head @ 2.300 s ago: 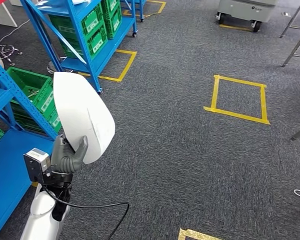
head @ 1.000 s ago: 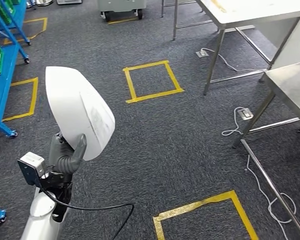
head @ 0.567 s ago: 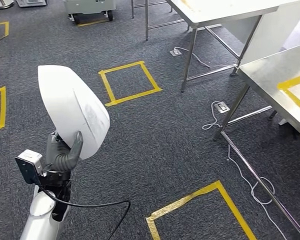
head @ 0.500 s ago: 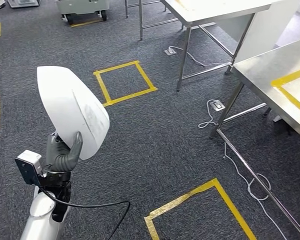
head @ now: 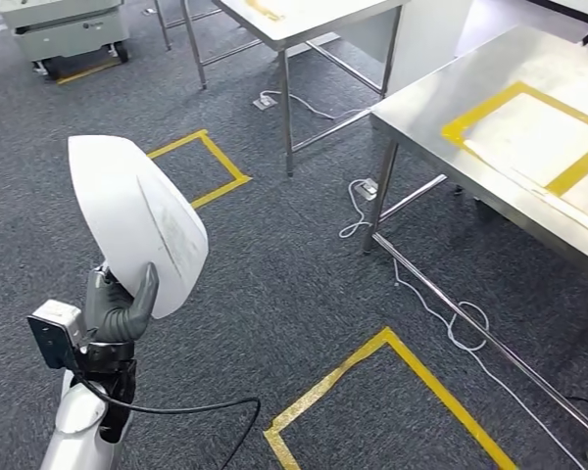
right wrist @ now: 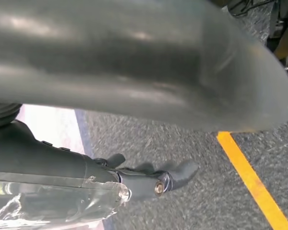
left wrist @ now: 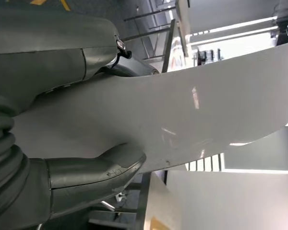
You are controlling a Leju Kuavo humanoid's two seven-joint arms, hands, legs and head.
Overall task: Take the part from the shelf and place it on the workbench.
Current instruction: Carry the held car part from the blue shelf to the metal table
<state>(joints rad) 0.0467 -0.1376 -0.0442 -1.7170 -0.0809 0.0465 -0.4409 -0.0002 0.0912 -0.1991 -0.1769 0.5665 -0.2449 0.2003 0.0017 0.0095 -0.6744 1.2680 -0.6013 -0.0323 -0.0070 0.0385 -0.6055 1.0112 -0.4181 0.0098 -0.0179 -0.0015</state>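
My left hand (head: pixel 118 309) grips the white, curved shell-like part (head: pixel 132 219) by its lower edge and holds it upright above the carpet at the left of the head view. In the left wrist view the thumb (left wrist: pixel 95 175) presses against the part's smooth white face (left wrist: pixel 193 115). The steel workbench (head: pixel 424 110), marked with a yellow tape rectangle (head: pixel 518 98), stands at the upper right, well away from the part. My right hand (right wrist: pixel 99 172) hangs over the carpet with its fingers stretched out and nothing in it.
A second steel table (head: pixel 306 14) stands at the back, and a grey wheeled cart (head: pixel 62 24) at the far left. White cables (head: pixel 465 328) and a floor socket (head: pixel 367 188) lie under the workbench. Yellow tape squares (head: pixel 395 354) mark the grey carpet.
The camera has turned right: the blue shelves have left the picture and the workbench has come in at the right. My left hand still holds the part the same way.
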